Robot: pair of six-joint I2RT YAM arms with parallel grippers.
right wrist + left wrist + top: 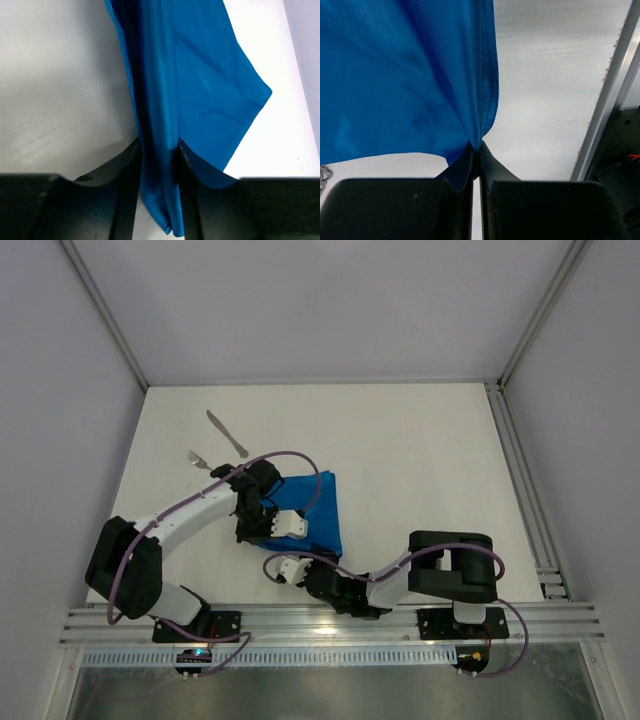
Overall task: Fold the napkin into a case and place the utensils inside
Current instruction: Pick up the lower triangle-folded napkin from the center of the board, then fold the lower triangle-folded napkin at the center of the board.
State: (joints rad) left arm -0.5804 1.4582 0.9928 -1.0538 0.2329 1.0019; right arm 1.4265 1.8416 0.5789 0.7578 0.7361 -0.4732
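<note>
The bright blue napkin (316, 502) lies bunched and partly folded near the middle of the white table (420, 460). My left gripper (268, 526) is shut on one edge of the napkin (410, 75); in the left wrist view its jaws (479, 150) pinch the cloth tightly. My right gripper (287, 568) is at the napkin's near edge, and in the right wrist view (157, 150) its jaws are closing on a bunched fold of the napkin (200, 85). The silver knife (228, 433) and silver fork (200, 459) lie on the table at the far left, apart from both grippers.
White walls enclose the table on three sides. An aluminium rail (525, 490) runs along the right edge and another along the near edge (330, 620). The rail also shows in the left wrist view (610, 90).
</note>
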